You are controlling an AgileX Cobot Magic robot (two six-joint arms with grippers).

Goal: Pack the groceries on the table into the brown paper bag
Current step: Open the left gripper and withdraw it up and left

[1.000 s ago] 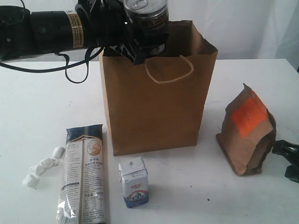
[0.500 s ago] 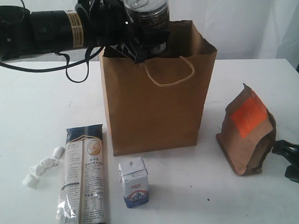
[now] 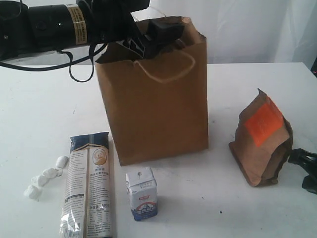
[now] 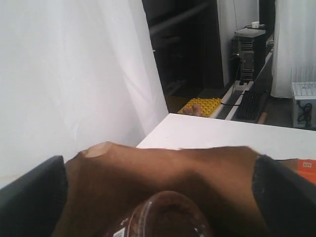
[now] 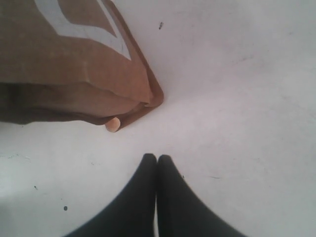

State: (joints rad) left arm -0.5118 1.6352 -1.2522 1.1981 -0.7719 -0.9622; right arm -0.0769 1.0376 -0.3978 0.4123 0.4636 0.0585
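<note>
Since a second ago the jar [image 4: 168,219] has dropped from above the rim down into the bag [image 3: 153,99], and the bag's top got shoved sideways. Left gripper [image 3: 159,33] sits spread open in the mouth, holding nothing; right gripper [image 5: 157,165] is closed, low beside the pouch [image 3: 262,144]. My worry: pulling out could snag the handle cord [image 3: 161,82] and tip the bag. Print on the noodle packet [image 3: 89,188] and carton [image 3: 142,194] is too small to read.

The paper bag [image 3: 153,109] stands on the table [image 3: 237,198]; a jar [image 4: 168,219] sits inside the bag's mouth; just before the bag stands the carton [image 3: 142,193]; left of the bag's front lies the noodle packet [image 3: 89,183]; farther left, the wrapped sweets [image 3: 44,176]; right of the bag, apart, the pouch [image 3: 262,141].
</note>
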